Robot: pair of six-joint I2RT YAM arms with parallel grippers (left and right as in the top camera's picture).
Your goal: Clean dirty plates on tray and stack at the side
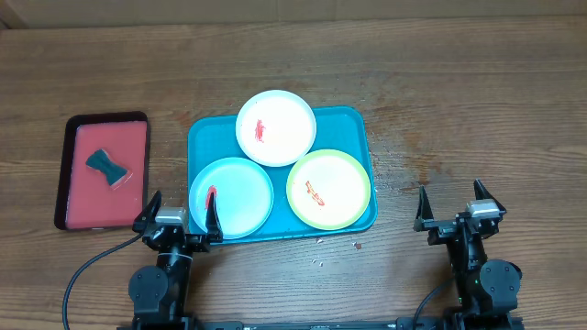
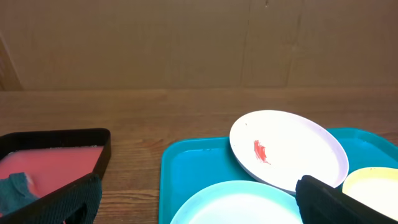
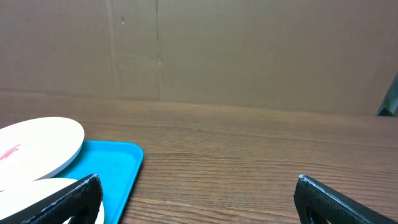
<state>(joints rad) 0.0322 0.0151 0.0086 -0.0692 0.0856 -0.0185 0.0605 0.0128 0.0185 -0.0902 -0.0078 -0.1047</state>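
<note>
1. The table [image 1: 459, 92] was brown wood with a plain grain.
2. The tray [image 1: 209, 137], a smooth teal plastic rectangle with rounded corners and a raised rim, held all three dirty plates, each round and shallow.
3. The white plate [image 1: 275, 128] lay over the tray's far rim and overlapped the edges of the other two; it bore a small red smear.
4. The light blue plate [image 1: 234, 197] sat front-left with a red streak at its left edge.
5. The yellow-green plate [image 1: 328, 190] sat front-right with an orange smear near its centre.
6. A smaller dark-rimmed red tray [image 1: 92, 202], left of the teal one, held a dark teal bow-shaped sponge [image 1: 109, 168].
7. The left gripper [image 1: 182, 209] hung at the tray's front-left corner, jaws spread wide and empty.
8. The right gripper [image 1: 451, 202] was over bare wood well right of the tray, jaws likewise spread.
</note>
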